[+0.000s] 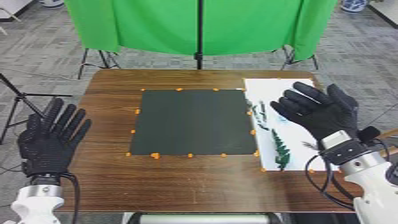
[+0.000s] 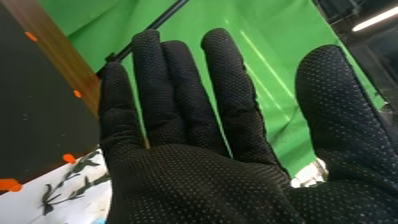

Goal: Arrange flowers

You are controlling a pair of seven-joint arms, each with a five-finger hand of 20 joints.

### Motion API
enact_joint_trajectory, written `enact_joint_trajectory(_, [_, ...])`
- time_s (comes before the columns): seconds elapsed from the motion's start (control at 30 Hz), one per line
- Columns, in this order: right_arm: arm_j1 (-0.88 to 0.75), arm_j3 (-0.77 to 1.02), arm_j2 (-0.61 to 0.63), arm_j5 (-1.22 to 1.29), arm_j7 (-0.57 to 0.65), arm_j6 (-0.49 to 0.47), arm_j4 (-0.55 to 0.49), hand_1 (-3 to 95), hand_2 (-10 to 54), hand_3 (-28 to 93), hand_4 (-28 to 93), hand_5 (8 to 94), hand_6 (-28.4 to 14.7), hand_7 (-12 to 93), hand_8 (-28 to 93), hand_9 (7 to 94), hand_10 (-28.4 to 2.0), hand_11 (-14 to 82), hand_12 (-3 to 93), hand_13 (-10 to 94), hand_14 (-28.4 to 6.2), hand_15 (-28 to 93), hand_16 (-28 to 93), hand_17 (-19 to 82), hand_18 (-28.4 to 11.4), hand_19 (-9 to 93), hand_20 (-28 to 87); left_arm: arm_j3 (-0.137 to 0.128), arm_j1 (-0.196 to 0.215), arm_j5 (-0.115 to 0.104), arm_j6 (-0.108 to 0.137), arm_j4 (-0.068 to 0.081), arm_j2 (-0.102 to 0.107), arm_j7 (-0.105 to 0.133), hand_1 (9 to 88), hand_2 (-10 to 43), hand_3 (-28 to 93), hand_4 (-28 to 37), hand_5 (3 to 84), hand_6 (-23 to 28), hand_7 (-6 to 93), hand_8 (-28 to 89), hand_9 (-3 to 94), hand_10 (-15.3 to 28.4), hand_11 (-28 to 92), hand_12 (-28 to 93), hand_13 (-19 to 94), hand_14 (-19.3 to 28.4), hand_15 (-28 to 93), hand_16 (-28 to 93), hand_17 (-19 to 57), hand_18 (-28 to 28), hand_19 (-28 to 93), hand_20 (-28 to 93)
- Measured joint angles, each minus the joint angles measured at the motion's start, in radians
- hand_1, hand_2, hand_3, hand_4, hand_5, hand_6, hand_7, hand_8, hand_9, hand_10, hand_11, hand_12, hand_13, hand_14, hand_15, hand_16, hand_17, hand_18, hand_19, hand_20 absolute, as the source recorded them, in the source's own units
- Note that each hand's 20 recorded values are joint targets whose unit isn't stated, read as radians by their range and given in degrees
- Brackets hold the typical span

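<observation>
In the head view the right hand (image 1: 324,112) is over the right part of a white sheet, open with its fingers extended and nothing held. Green leafy stems lie on that white sheet (image 1: 266,90); a dark green sprig (image 1: 281,150) is at its near part, and thinner leaves (image 1: 259,114) lie beside the hand. The right wrist view has the right hand (image 2: 191,175) with straight fingers, and leafy stems (image 2: 67,187) on the white sheet beside it. At the table's left edge the left hand (image 1: 51,142) is open, palm down, and empty.
A dark square mat (image 1: 194,122) with orange marks around it covers the middle of the brown table (image 1: 178,185). Black cables (image 1: 322,185) loop from the right wrist over the near right corner. A green curtain (image 1: 151,25) hangs beyond the table.
</observation>
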Motion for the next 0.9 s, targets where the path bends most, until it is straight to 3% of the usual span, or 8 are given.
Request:
enact_joint_trajectory(0.07, [0.0,-0.001,0.0,-0.002,0.001,0.003,0.0,23.2,5.3,78,-19,55.9,-1.7,26,-7,54.8,-17.3,8.2,21.5,46,-14.0,27,23,14,-17.8,31,22,-0.004,0.002,0.012,-0.004,-0.004,0.0,-0.004,24.2,11.0,73,-28.3,38.2,4.0,12.4,-10,34.3,12.3,15,8,25,11.4,19,-5,-3.3,10.4,18,10])
enact_joint_trajectory(0.27, [0.0,-0.001,0.0,-0.015,0.003,0.012,-0.002,23.3,5.3,78,-19,55.9,-1.7,26,-7,54.8,-17.4,8.3,21.5,46,-14.1,27,23,14,-17.9,32,22,-0.02,0.007,0.019,-0.019,-0.012,0.0,-0.022,24.1,11.1,73,-28.3,38.4,4.2,12.2,-10,34.3,12.4,15,8,26,11.3,19,-5,-3.3,10.5,18,10])
enact_joint_trajectory(0.63, [0.002,-0.005,0.013,-0.065,0.016,0.09,-0.02,23.8,3.7,78,-19,56.6,-2.2,28,-7,55.9,-17.8,10.2,21.7,46,-14.4,29,23,14,-18.5,33,22,-0.033,0.018,0.018,-0.019,-0.015,-0.004,-0.022,24.4,11.0,73,-28.3,38.5,4.3,12.1,-10,34.3,12.5,15,8,26,10.9,19,-5,-3.3,10.6,18,10])
enact_joint_trajectory(0.77, [0.008,-0.011,0.039,-0.243,0.045,0.115,-0.04,23.0,3.8,78,-20,56.3,-2.7,28,-8,55.8,-18.2,10.9,21.6,46,-14.8,30,22,14,-19.0,34,22,-0.041,0.021,0.016,-0.019,-0.016,-0.006,-0.018,24.5,10.9,73,-28.3,38.6,4.3,12.1,-10,34.4,12.5,15,8,26,10.8,19,-5,-3.3,10.5,18,10])
enact_joint_trajectory(0.9, [0.013,-0.039,0.09,-0.524,0.149,0.133,-0.084,22.7,4.1,78,-20,55.8,-3.1,29,-8,55.1,-18.7,11.4,21.3,43,-15.7,29,22,14,-19.5,35,22,-0.041,0.021,0.01,-0.019,-0.017,-0.009,-0.012,24.6,10.9,73,-28.3,38.6,4.3,12.2,-10,34.4,12.5,15,8,26,10.8,19,-5,-3.3,10.6,18,10])
